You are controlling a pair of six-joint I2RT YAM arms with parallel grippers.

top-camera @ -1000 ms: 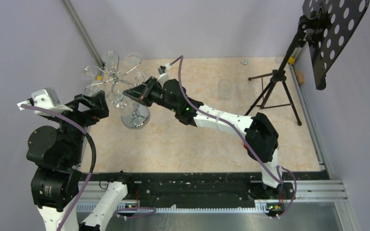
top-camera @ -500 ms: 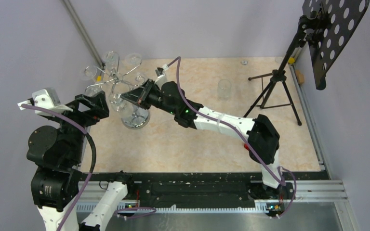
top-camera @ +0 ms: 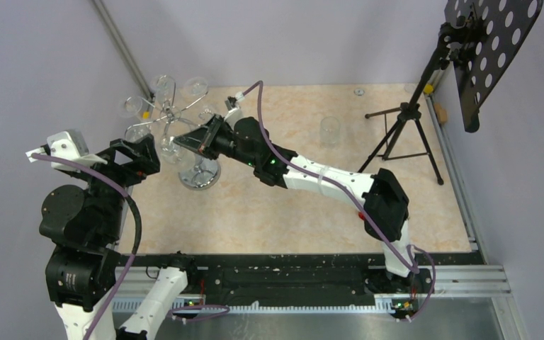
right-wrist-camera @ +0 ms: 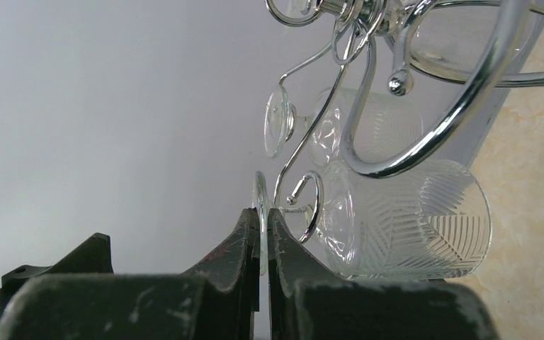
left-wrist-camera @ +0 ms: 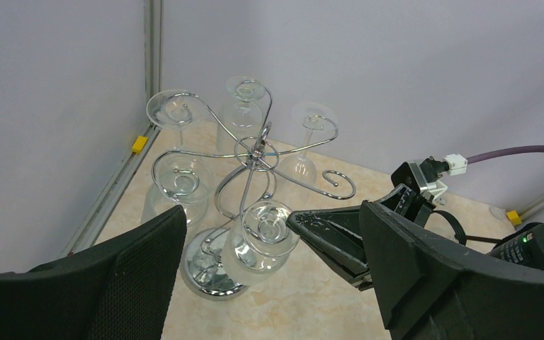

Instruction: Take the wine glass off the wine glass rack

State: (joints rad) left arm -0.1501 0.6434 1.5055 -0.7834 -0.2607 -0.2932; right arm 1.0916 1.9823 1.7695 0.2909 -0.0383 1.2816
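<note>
The chrome wine glass rack (top-camera: 171, 117) stands at the table's far left on a round mirrored base (top-camera: 200, 173). Several glasses hang upside down from its curled arms. My right gripper (top-camera: 188, 139) is shut on the flat foot of the nearest wine glass (left-wrist-camera: 258, 244), which still hangs in a wire loop. In the right wrist view the two fingers (right-wrist-camera: 244, 234) pinch the thin foot disc (right-wrist-camera: 260, 188), and the ribbed bowl (right-wrist-camera: 411, 219) lies to the right. My left gripper (left-wrist-camera: 273, 209) stands open just left of the rack, holding nothing.
One more glass (top-camera: 330, 130) stands upright on the table at mid-back. A black tripod music stand (top-camera: 404, 127) occupies the back right. Purple walls close in behind and left of the rack (left-wrist-camera: 251, 152). A metal rail (top-camera: 460, 184) runs along the right edge.
My right gripper has shifted a little to the left, taking the held glass with it. The left arm has not moved.
</note>
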